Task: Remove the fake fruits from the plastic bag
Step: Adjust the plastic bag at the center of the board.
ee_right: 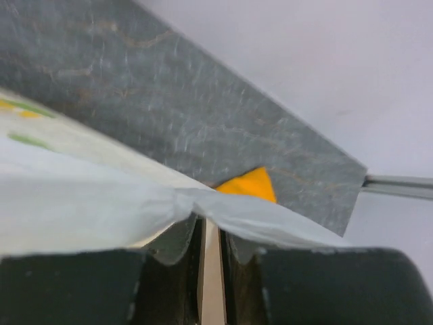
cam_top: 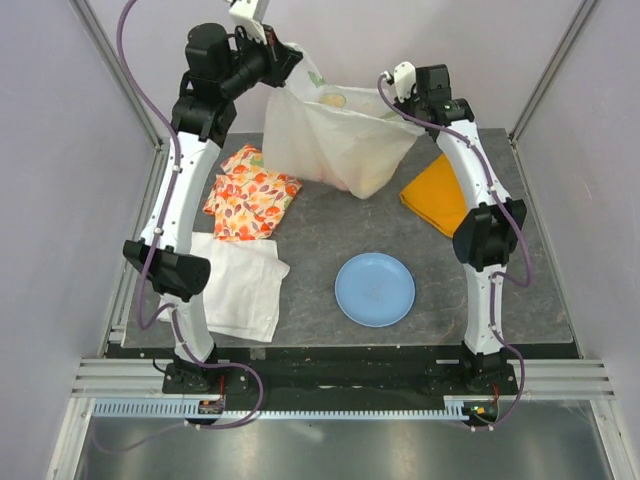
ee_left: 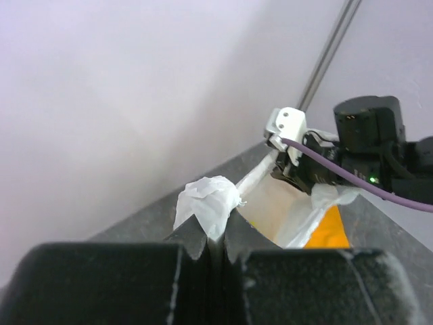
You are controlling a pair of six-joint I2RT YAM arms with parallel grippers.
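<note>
Near edge of the table: light-blue plate (cam_top: 373, 289) right of centre, white cloth (cam_top: 240, 285) at the left. Mid-table: floral cloth (cam_top: 250, 192) left, orange cloth (cam_top: 437, 193) right. Far edge: plastic bag (cam_top: 335, 135) hangs between the arms. The left gripper (ee_left: 215, 237) is clamped tight on its handle and the right gripper (ee_right: 211, 233) is pinched narrow on the opposite rim. This likely stretches the mouth open. The fake fruits (cam_top: 333, 99) are inside, showing only as a faint reddish bulge through the film.
</note>
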